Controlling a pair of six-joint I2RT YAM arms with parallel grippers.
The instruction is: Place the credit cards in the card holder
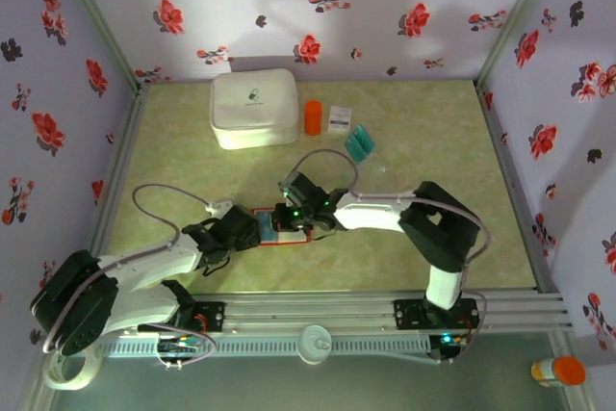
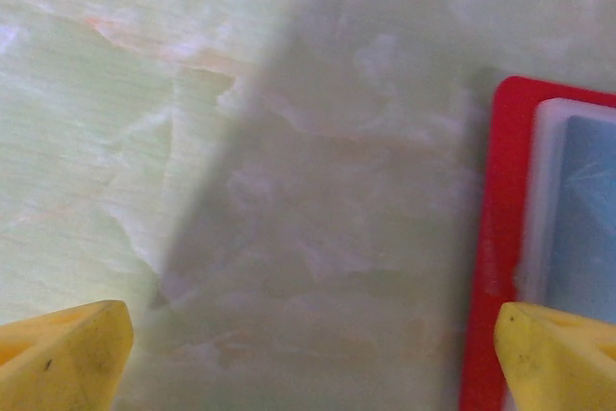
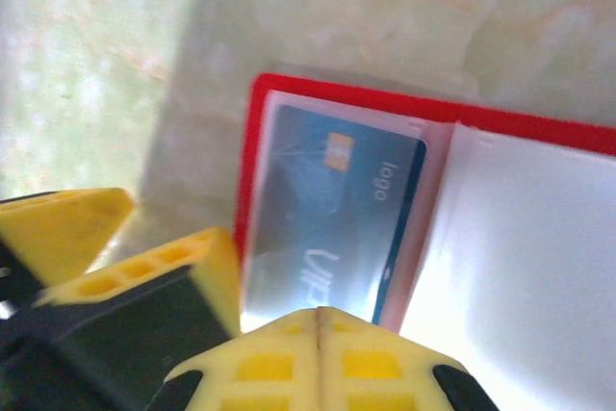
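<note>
The card holder (image 1: 289, 237), a red wallet, lies open and flat on the table's near middle. A blue credit card (image 3: 332, 209) sits under the clear pocket of its left half; the right half (image 3: 539, 257) is pale and bare. My right gripper (image 3: 318, 320) is shut with nothing between its fingers, its tips over the card's near edge. My left gripper (image 2: 313, 363) is open and straddles the wallet's left red edge (image 2: 486, 238), one finger (image 2: 553, 353) over the wallet and the other (image 2: 67, 353) over bare table. Two teal credit cards (image 1: 361, 143) lie farther back.
A large white rounded case (image 1: 253, 109) stands at the back, with an orange cylinder (image 1: 313, 116) and a small white printed box (image 1: 339, 118) beside it. Both arms meet over the wallet, with the left gripper's finger (image 3: 207, 271) close beside the right gripper's.
</note>
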